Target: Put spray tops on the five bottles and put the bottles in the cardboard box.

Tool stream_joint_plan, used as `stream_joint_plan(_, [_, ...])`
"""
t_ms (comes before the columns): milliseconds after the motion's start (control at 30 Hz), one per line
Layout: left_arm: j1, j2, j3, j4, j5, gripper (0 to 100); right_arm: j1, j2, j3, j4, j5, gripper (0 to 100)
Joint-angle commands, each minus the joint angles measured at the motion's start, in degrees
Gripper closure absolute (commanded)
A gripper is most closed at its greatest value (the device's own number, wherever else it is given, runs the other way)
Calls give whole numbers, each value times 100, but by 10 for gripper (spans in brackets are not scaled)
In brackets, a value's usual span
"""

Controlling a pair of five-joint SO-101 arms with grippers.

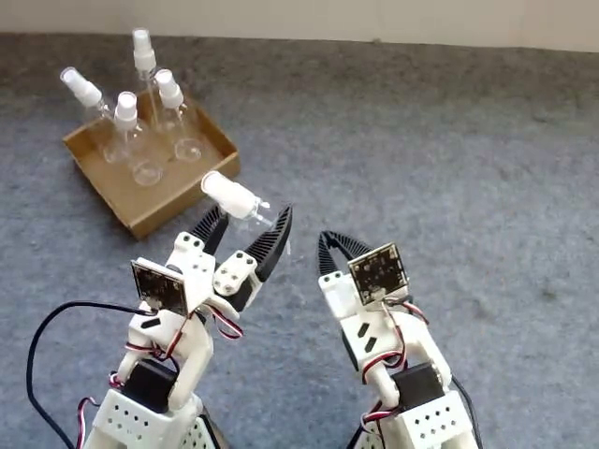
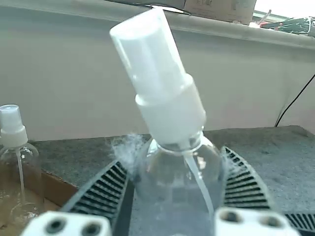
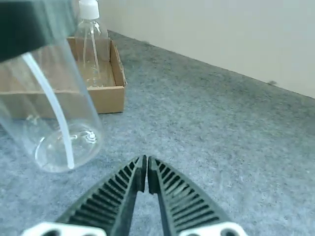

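Holding the fifth bottle (image 1: 234, 196) in the left gripper (image 1: 253, 215). The fingers (image 2: 106, 191) are clamped on the clear body from both sides, just under the shoulder. The spray top (image 2: 157, 83) is seated and sticks out past the fingertips, and the bottle is tilted off the finger axis. It's in the air, off the surface (image 1: 449, 168).

The cardboard box (image 1: 187, 201) sits just beyond the left fingertips, off to their outer side. Four capped bottles (image 1: 131, 140) stand upright in its far part, so the free floor is the corner nearest the fingers. The right gripper (image 3: 146, 164) is beside the left one, fingers pressed together on nothing and pointing mostly forward over the surface. The held bottle's base hangs just ahead of them.

My read: capping's done and this is the last drop-in. How I'd run it:
- Lift until the base clears the near box wall, then swing toward the free corner.
- Rotate the wrist so the bottle is upright before descending.
- Go slow, no jerks. The grip is on smooth round plastic and the bottle is canted, so I'd expect it can pivot between the fingers.
- Lower until the base meets the box floor, part the fingers only a little, and back straight out so I don't clip the neighbours.
- Leave the right arm parked. It's close and not needed.
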State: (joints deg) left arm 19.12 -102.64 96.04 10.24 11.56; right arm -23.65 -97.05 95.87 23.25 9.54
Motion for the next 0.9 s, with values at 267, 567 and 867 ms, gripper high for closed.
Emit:
stream_joint_plan(267, [-2044, -101, 84, -9, 26, 959, 66, -66, 840, -4, 26, 994])
stream_joint_plan(567, [-2941, -40, -233, 26, -1187, 961, -163, -66, 840, 22, 18, 994])
stream_joint_plan(867, [-3327, 1147, -1851, 826, -1327, 960, -163, -48, 840, 22, 18, 994])
